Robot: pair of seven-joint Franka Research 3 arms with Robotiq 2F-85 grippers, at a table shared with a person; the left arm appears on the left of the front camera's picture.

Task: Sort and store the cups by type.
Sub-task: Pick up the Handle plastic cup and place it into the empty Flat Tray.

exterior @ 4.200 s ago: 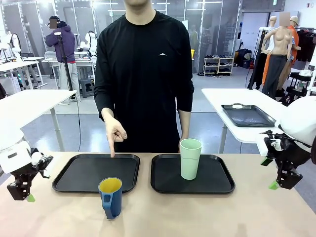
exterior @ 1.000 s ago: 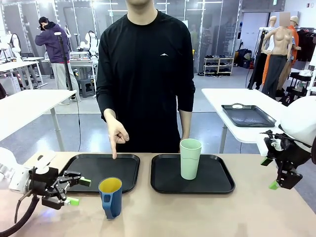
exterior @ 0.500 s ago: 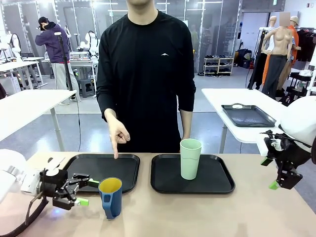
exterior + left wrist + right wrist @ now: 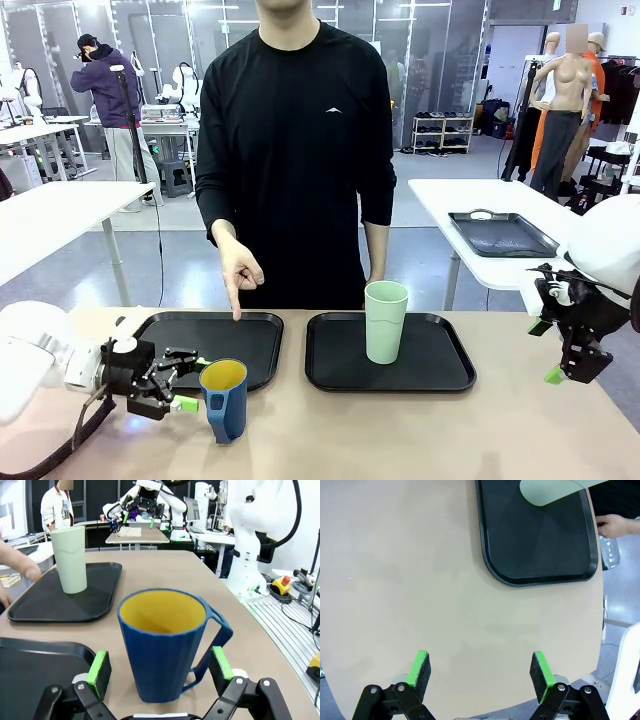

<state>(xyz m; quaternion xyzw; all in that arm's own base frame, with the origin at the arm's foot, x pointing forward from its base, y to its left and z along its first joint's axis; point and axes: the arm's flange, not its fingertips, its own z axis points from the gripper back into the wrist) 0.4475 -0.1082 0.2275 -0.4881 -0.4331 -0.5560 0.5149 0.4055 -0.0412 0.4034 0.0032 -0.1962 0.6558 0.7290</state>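
Mug on tabletop before left tray, just ahead of fingertips of wide-open left pincer. Tumbler upright on right tray. Right pincer open above tabletop. Hand points at left tray.

A robot lab: white benches on a grey floor, glass partitions behind, a shelf rack, a red stop button.
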